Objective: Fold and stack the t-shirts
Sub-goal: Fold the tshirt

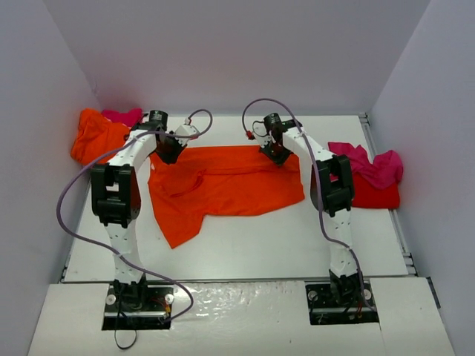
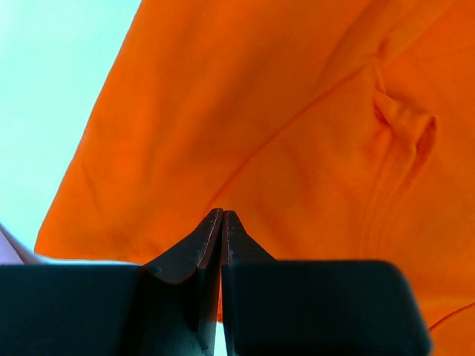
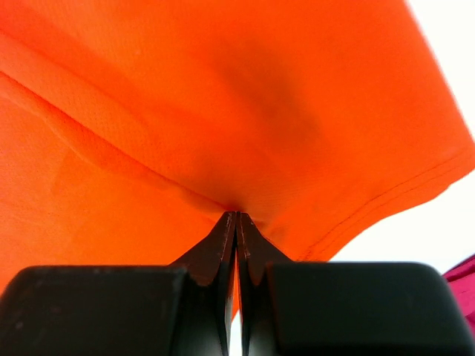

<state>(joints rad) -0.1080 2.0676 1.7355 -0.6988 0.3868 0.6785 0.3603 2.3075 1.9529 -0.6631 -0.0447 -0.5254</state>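
Far along the orange t-shirt (image 1: 230, 182), left gripper (image 1: 169, 150) and right gripper (image 1: 277, 153) pinch its edge. Shallow bites may slip when lifted.

The spread t-shirt (image 1: 230, 185) is plain bright orange, no print. So is the crumpled shirt (image 1: 93, 141) at far left, beside a magenta-pink one (image 1: 122, 116). At right: magenta shirt (image 1: 375, 167), red shirt (image 1: 375, 196). The table (image 1: 297, 245) is white, the cables (image 1: 70, 200) lilac.
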